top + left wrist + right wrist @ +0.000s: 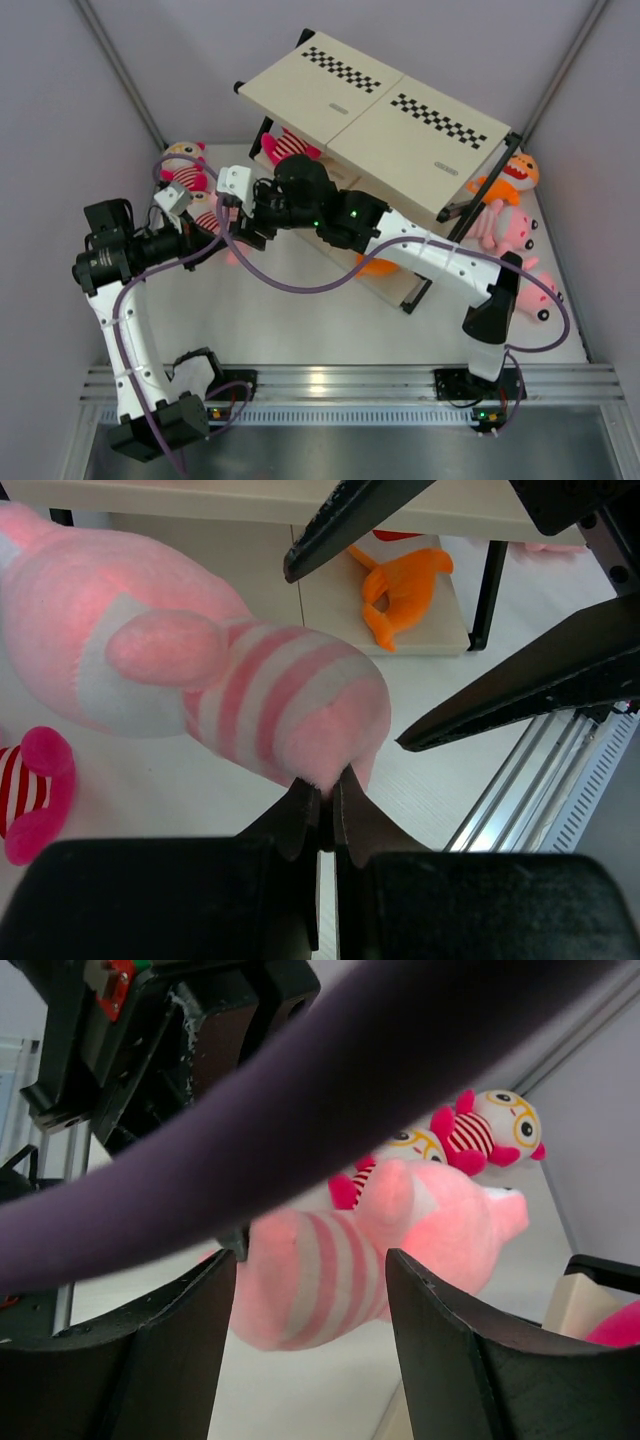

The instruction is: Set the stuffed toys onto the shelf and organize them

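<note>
Within left end effector (324, 788), pink toy (265, 695) pinched.

A pale-pink striped toy (270, 700) is gripped beside the shelf (320, 100).

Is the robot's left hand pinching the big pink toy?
Yes, the left gripper is pinched shut on the bottom tip of the pale-pink striped toy.
</note>
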You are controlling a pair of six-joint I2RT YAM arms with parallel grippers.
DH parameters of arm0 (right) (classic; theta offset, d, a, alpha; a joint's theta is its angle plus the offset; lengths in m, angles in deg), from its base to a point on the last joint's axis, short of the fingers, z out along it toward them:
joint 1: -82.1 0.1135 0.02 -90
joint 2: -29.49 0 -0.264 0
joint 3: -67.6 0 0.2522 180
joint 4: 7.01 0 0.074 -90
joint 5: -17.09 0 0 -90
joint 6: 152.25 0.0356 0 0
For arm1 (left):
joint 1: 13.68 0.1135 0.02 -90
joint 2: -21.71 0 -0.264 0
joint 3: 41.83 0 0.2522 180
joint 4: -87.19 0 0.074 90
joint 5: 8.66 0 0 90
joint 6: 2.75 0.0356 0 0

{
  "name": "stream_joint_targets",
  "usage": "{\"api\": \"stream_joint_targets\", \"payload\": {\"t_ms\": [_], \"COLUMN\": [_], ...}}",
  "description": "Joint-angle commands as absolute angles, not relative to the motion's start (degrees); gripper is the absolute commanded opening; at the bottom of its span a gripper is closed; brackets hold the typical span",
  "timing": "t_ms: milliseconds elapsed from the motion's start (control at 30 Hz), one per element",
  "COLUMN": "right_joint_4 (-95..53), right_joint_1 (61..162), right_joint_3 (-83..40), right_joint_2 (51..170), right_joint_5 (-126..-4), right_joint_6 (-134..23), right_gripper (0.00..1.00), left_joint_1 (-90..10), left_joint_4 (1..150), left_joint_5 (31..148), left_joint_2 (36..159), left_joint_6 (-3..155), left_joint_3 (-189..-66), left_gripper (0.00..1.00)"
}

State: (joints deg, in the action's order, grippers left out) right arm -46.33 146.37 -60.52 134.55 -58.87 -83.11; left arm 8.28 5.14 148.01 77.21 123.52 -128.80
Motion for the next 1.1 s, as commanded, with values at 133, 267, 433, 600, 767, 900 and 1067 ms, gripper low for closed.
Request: {"api": "stream_joint_targets", "payload": {"t_ms": [133,267,433,600,767,900,1067], "right_joint_4": [-44.50,-36.09,-28.60,-25.00,-27.61,-27.28,-24.03], "right_joint_1": [146.18,146.09,146.09,146.09,146.09,146.09,146.09], "right_joint_3": [-56.38,-43.93,-40.72,-41.69,-46.17,-46.00,-47.05], "right_joint_2": [134.88,128.99,127.93,129.24,132.93,131.89,128.55], "right_joint_5": [-55.53,-52.79,-53.40,-54.20,-53.66,-55.15,-62.27], "right_joint_6": [-84.05,-81.68,-78.08,-75.70,-74.12,-74.03,-74.38], "right_gripper": [0.66,0.71,0.68,0.63,0.34,0.00,0.00], "left_joint_1": [7.33,7.33,7.33,7.33,7.15,7.06,7.15], "left_joint_4": [5.14,5.05,5.05,5.05,5.14,5.14,5.05], "left_joint_5": [151.82,154.19,154.81,155.42,155.70,153.68,147.27], "left_joint_2": [76.11,76.72,76.73,76.11,76.20,76.11,76.20], "left_joint_6": [125.04,125.48,125.66,125.74,125.74,123.65,112.14], "left_joint_3": [-131.08,-131.53,-130.65,-128.89,-129.32,-130.73,-134.94], "left_gripper": [0.00,0.00,0.00,0.00,0.00,0.00,0.52]}}
